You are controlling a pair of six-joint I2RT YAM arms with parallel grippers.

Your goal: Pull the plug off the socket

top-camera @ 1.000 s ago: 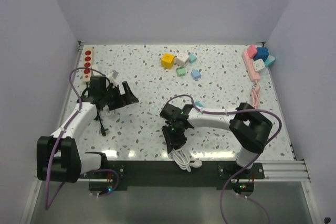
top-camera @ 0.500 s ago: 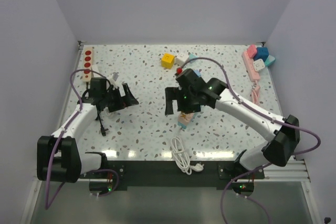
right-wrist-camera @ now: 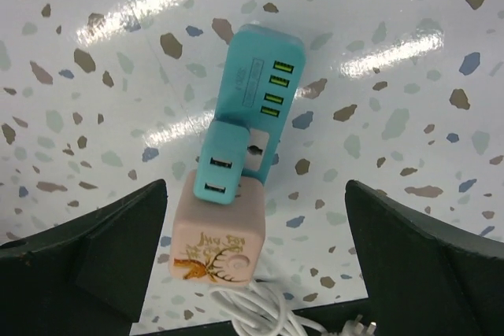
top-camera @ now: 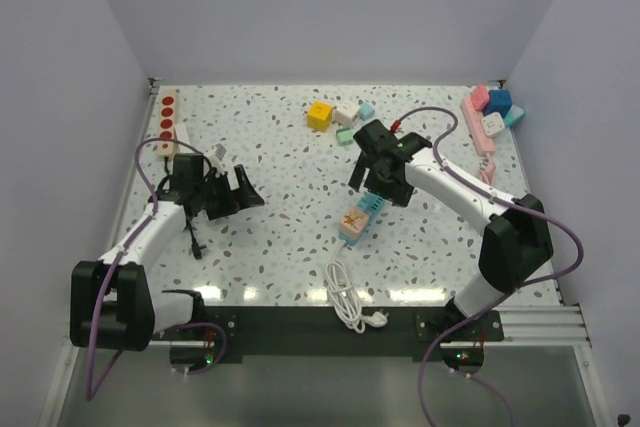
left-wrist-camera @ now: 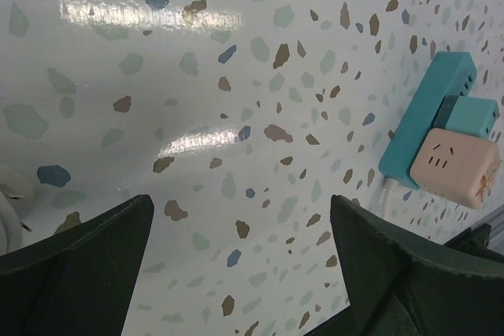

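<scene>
Our right gripper hangs over the teal socket strip with its jaws spread wide and nothing in them. One finger stands on each side of the strip, we think so that it can come down on a plug. The strip lies flat near the middle of the table. Two blocks sit in it: a teal adapter and, touching it, a pink cube plug. We cannot tell which one is meant. Our left gripper is also wide open and empty, well apart on the left. The white cable leaves at the cube's end and coils toward the near edge. The yellow cube is far away and blocks nothing.
</scene>
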